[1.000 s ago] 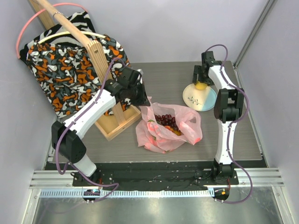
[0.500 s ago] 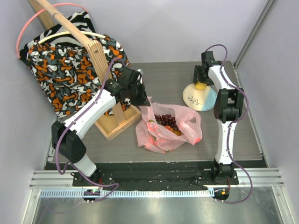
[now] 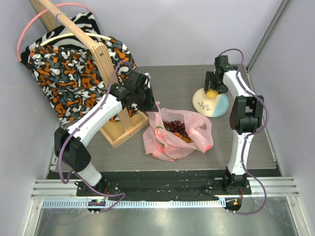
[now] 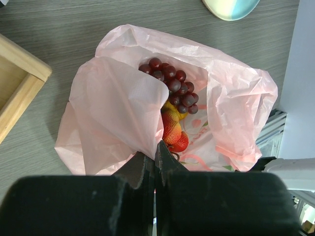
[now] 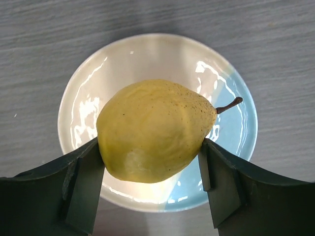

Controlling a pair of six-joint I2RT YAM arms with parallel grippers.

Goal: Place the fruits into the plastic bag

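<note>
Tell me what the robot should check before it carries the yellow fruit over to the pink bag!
1. Pear pinched on both sides by the right gripper: ok.
2. Pear lifted off the plate: cannot tell, as the fruit hides the spot under it.
3. Bag mouth open and facing up: ok.
4. Left gripper shut on the bag's edge, holding it up: ok.
5. Room left in the bag beside the grapes and strawberries: ok, it looks roomy.
</note>
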